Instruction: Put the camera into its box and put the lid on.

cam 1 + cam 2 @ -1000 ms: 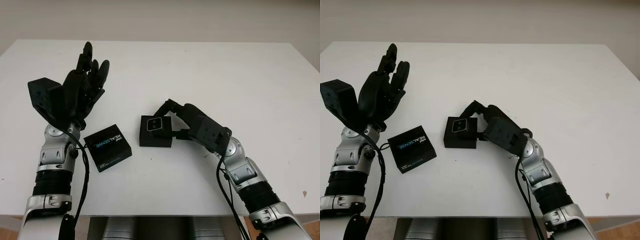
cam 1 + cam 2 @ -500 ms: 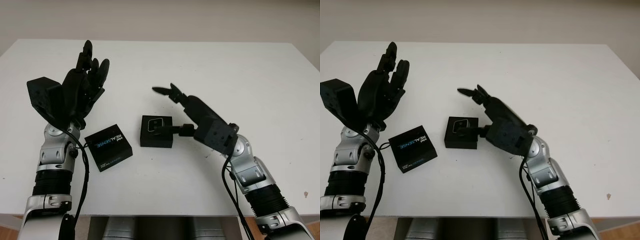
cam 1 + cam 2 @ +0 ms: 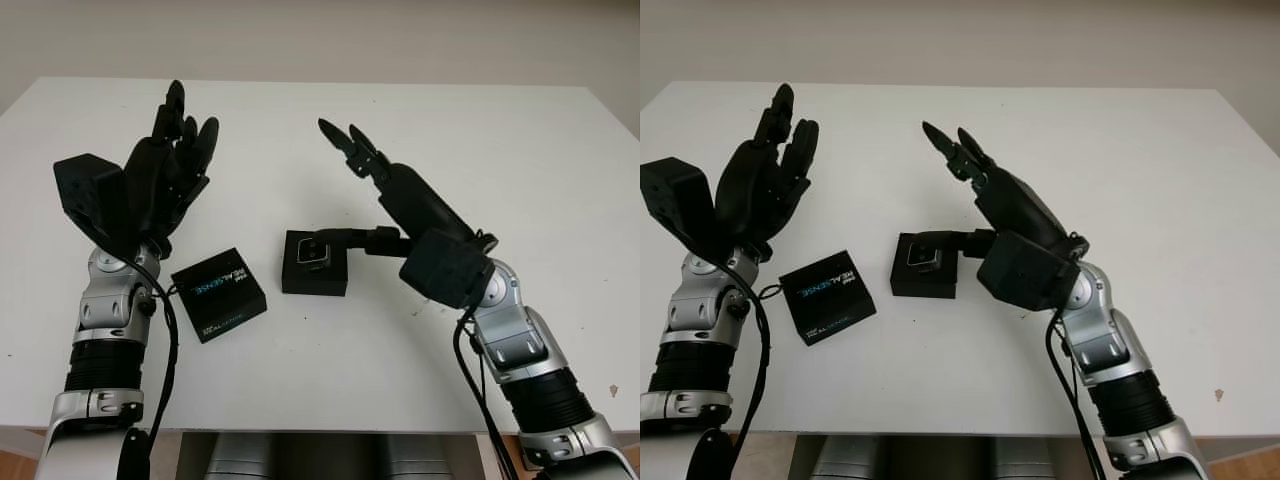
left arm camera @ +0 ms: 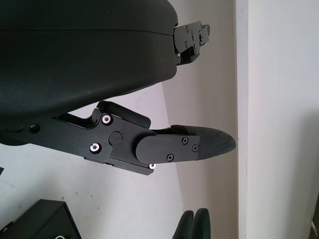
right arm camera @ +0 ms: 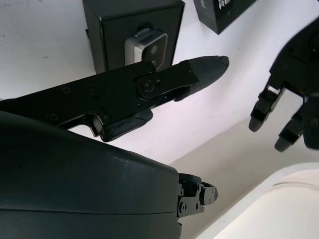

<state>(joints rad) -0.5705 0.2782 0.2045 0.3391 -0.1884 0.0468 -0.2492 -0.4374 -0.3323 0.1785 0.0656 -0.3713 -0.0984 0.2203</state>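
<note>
The small silver-faced camera (image 3: pixel 317 252) sits inside the open black box (image 3: pixel 314 277) at the table's middle; in the right wrist view it is the camera (image 5: pixel 146 43) in the box (image 5: pixel 107 25). The black lid (image 3: pixel 218 294), printed REALSENSE, lies flat on the table left of the box. My right hand (image 3: pixel 350 190) is open above and right of the box, fingers pointing away, thumb (image 3: pixel 345 237) hovering over the camera. My left hand (image 3: pixel 180 140) is open, raised above the table behind the lid.
The white table (image 3: pixel 520 170) runs to its far edge against a pale wall. Bare surface lies to the right and behind the box. The lid's corner (image 4: pixel 45 224) shows under my left hand's finger (image 4: pixel 199 144).
My right hand has let go of the camera, opened and risen away from the box; the camera now lies in the box. The left hand and lid have stayed put.
</note>
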